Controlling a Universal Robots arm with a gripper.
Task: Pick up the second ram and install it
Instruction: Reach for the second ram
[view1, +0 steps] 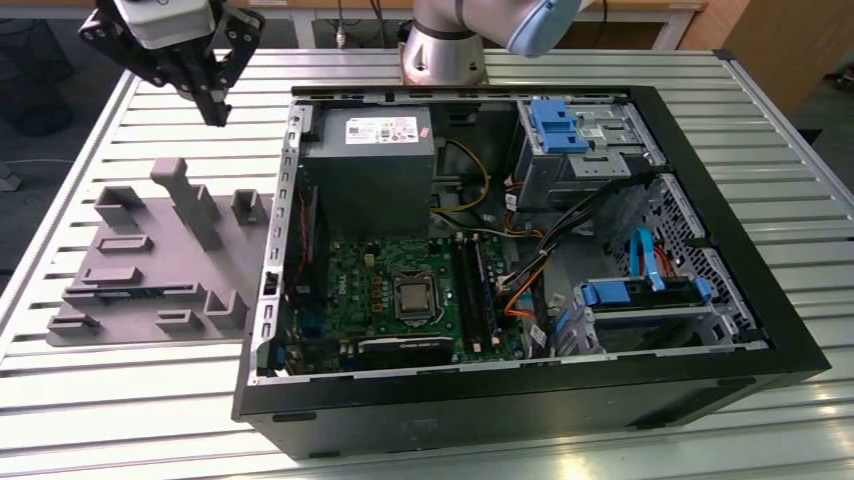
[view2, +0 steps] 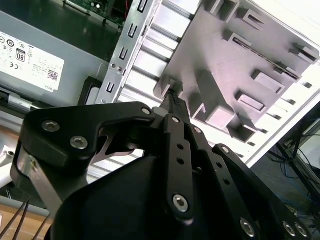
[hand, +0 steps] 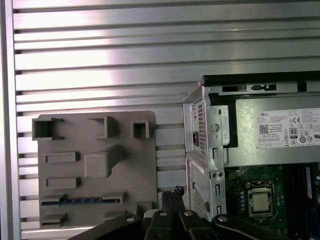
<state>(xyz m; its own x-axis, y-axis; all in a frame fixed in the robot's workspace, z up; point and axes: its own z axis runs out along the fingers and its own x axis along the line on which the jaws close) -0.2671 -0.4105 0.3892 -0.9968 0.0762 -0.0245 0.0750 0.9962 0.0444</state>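
Robot arm's gripper hangs above the slatted metal table, fingers pressed together and holding nothing, near one end of a grey moulded fixture that lies just beside the open computer case. The second ram, a thin blue-green stick, sits in a long narrow slot of that fixture in the first wrist view, well apart from the gripper, and the fixture's other pockets look empty. Inside the case sit the grey power supply, the green motherboard with its processor socket and long black memory slots, drive cages with blue tabs, and loose orange and black cables; whether a stick already stands in one slot cannot be told. Risks as judged from here: the stick is thin and appears closely seated, so an off-centre pinch could tilt or jam it in the fixture; the case wall stands between fixture and board and could clip a carried stick; the cables close by the slots could snag it
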